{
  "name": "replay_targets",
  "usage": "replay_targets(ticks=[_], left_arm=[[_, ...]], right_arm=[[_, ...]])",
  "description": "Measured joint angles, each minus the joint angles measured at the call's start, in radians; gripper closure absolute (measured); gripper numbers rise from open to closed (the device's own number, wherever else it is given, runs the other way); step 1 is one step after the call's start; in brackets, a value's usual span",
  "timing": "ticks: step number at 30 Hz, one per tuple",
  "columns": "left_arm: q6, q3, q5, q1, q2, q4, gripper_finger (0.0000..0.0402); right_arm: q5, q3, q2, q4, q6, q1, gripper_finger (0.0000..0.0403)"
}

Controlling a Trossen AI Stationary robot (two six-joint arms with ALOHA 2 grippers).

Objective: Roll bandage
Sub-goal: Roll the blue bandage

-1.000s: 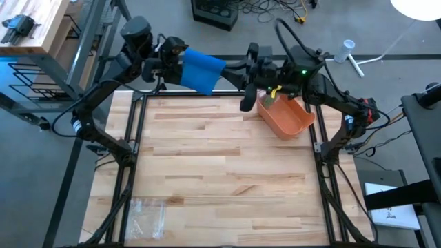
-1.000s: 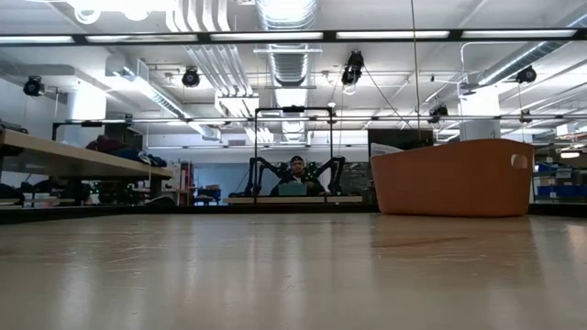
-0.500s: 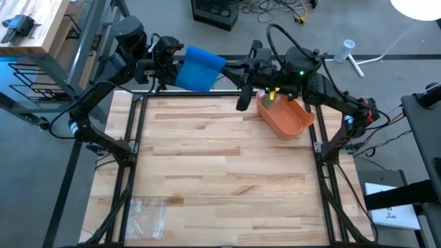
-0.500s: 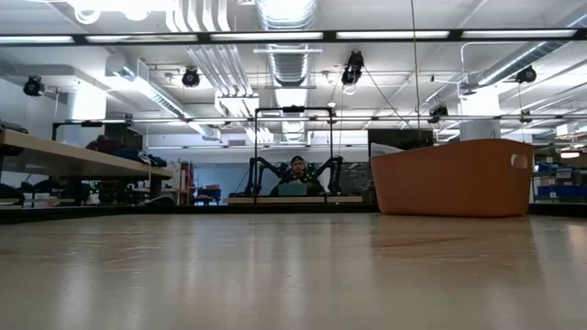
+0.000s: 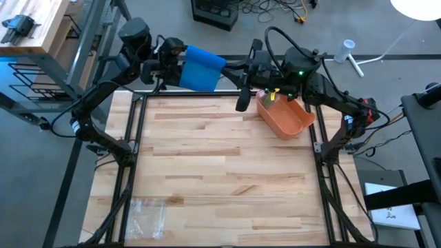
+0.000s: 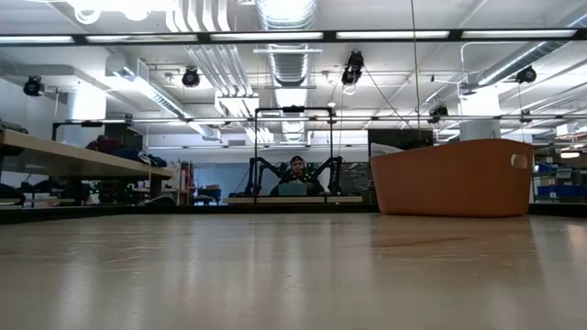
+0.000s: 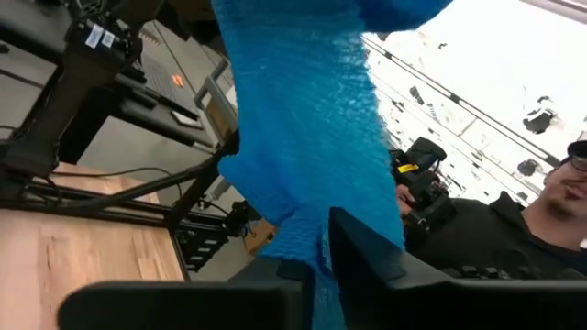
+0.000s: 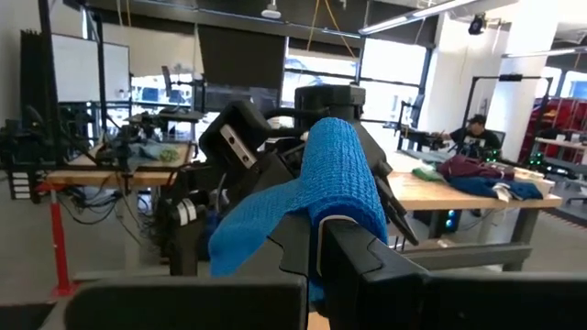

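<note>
A blue bandage (image 5: 201, 69) hangs in the air over the table's far edge, stretched between my two grippers. My left gripper (image 5: 180, 63) is shut on its left end and my right gripper (image 5: 227, 69) on its right end; both point roughly level toward each other. In the left wrist view the bandage (image 7: 303, 137) runs as a wide strip away from the fingers. In the right wrist view it (image 8: 339, 174) sits as a rounded bundle on the fingers, with a flap (image 8: 248, 234) hanging beside them. The low view shows neither the bandage nor a gripper. My left gripper pinches the bandage's left end (image 7: 316, 240) between its two fingers, coming level from the table's left side. The strip leads away from the fingers toward the other arm, clear of the table. My right gripper has the bandage's right end (image 8: 341, 197) between its fingers, level from the table's right. The cloth lies wrapped over the fingertips (image 8: 353, 243) in several layers. Everything is lifted clear of the table.
An orange bin (image 5: 286, 116) stands at the table's far right, below my right arm; it also shows in the low view (image 6: 454, 177). A clear plastic bag (image 5: 146, 213) lies at the near left. A person sits in the room beyond the far edge.
My right gripper has rolled a little about its own line with the bandage's end in it. Both grippers have kept their places over the far edge and their hold on the bandage.
</note>
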Motion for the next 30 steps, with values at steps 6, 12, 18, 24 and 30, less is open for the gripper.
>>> replay_targets(ticks=[6, 12, 18, 24, 30], left_arm=[[-0.015, 0.000, -0.022, 0.000, -0.007, 0.000, 0.0331], [-0.029, 0.000, -0.045, 0.000, -0.007, -0.001, 0.0280], [-0.087, 0.000, -0.043, 0.000, -0.012, -0.004, 0.0235], [-0.109, 0.000, -0.051, 0.000, -0.016, -0.001, 0.0211], [-0.124, 0.000, -0.049, 0.002, -0.018, -0.002, 0.0203]], right_arm=[[0.000, 0.000, 0.000, 0.000, -0.015, 0.000, 0.0400], [0.000, 0.000, 0.000, 0.000, -0.044, 0.000, 0.0400], [0.002, 0.000, -0.001, 0.001, -0.084, 0.000, 0.0400], [0.002, 0.000, -0.002, 0.001, -0.112, 0.000, 0.0400], [-0.004, 0.000, -0.002, 0.001, -0.136, 0.000, 0.0400]])
